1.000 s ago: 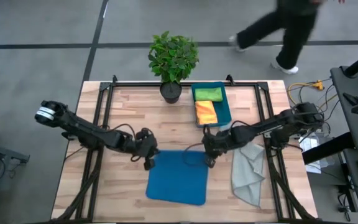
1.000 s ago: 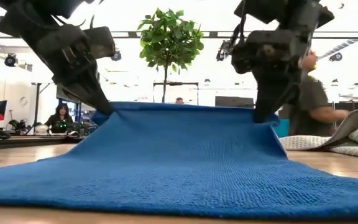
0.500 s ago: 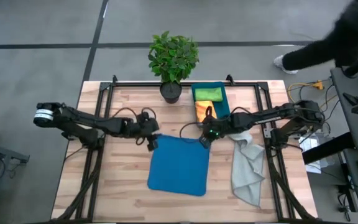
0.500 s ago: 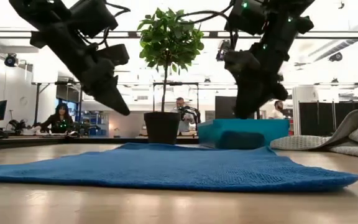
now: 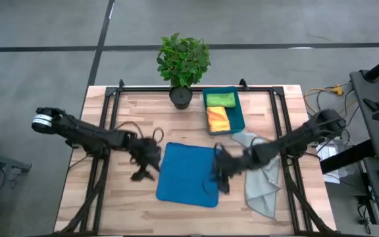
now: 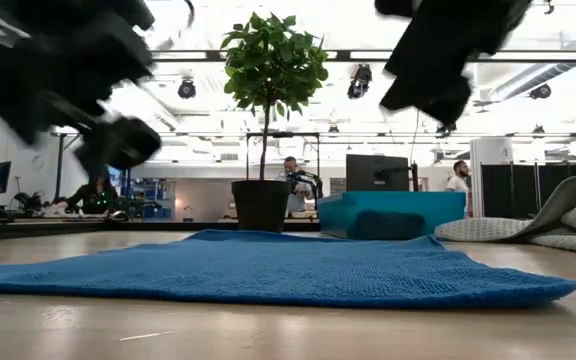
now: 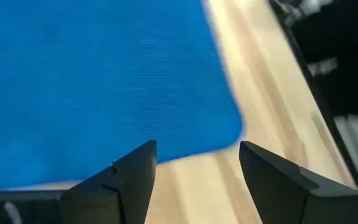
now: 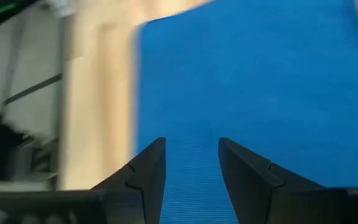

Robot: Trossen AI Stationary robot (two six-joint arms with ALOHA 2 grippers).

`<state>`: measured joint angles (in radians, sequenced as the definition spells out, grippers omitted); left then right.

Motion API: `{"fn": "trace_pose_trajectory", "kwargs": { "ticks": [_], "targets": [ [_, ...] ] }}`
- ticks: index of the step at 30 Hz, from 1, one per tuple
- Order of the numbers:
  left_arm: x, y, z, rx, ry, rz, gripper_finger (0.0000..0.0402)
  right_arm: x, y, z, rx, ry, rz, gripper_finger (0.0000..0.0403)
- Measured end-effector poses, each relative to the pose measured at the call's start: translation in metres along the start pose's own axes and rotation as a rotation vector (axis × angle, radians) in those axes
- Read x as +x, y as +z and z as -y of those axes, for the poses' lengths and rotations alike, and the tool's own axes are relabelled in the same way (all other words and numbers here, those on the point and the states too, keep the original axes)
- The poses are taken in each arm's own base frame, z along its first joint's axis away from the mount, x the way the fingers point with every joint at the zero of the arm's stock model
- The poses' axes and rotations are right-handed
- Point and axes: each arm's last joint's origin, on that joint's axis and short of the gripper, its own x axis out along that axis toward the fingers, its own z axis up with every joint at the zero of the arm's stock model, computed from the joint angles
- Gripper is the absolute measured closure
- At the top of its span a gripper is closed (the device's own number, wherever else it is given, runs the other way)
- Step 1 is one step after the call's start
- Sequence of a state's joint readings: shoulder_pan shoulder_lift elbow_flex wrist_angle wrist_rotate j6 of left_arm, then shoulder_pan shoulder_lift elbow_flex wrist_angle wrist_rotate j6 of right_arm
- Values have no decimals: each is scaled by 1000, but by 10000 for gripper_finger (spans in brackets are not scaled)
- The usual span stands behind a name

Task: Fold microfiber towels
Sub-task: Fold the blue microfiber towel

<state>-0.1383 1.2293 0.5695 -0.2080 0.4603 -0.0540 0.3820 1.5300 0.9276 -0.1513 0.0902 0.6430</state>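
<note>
- My left claw (image 5: 141,172) hangs just off the blue towel's (image 5: 188,174) left edge, fingers spread with nothing between them; through my wrist camera I see a rounded blue corner and bare wood past them.
- My right claw (image 5: 220,179) is over the towel's right edge, fingers parted too, holding nothing, blue cloth filling the gap ahead.
- Both arms blur in the overhead view, so exactly how high they ride I'd only guess; from table level neither touches the cloth.
- The step in hand, as I read it: the blue towel is laid out flat and I'm lining up for the first fold.
- Next move calls for both claws to pinch two corners of one edge, lift together and carry that edge across to the opposite one, evenly, or it will skew.
- The blue towel lies flat and single-layered in the middle of the table (image 5: 110,204), corners rounded, hardly a wrinkle.
- The pale grey towel (image 5: 263,181) sits rumpled just to its right, unfolded.
- The orange towel (image 5: 218,118) and the lime green towel (image 5: 220,99) rest in the teal bin (image 5: 237,117) beside the potted plant (image 5: 183,66).
</note>
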Motion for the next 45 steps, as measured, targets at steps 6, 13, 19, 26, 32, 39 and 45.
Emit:
{"fn": "trace_pose_trajectory", "kwargs": {
  "ticks": [6, 13, 19, 26, 32, 39, 45],
  "targets": [
    [26, -11, 55, 332, 49, -65, 185, 24, -39, -50, -112, 132, 10, 261],
    [54, -19, 86, 487, 141, -18, 185, 60, -63, -78, -290, 140, -57, 240],
    [82, -29, 79, 484, 167, -138, 185, 81, -64, -88, -458, 74, -150, 199],
    [96, -21, 80, 526, 178, -150, 185, 87, -74, -80, -473, -59, -334, 167],
    [97, -22, 79, 552, 189, -154, 187, 84, -81, -73, -441, -122, -400, 168],
    [107, -29, 72, 517, 197, -204, 259, 84, -84, -68, -450, -141, -417, 190],
    [114, -31, 67, 487, 194, -204, 383, 84, -85, -67, -452, -142, -420, 250]
  ]
}}
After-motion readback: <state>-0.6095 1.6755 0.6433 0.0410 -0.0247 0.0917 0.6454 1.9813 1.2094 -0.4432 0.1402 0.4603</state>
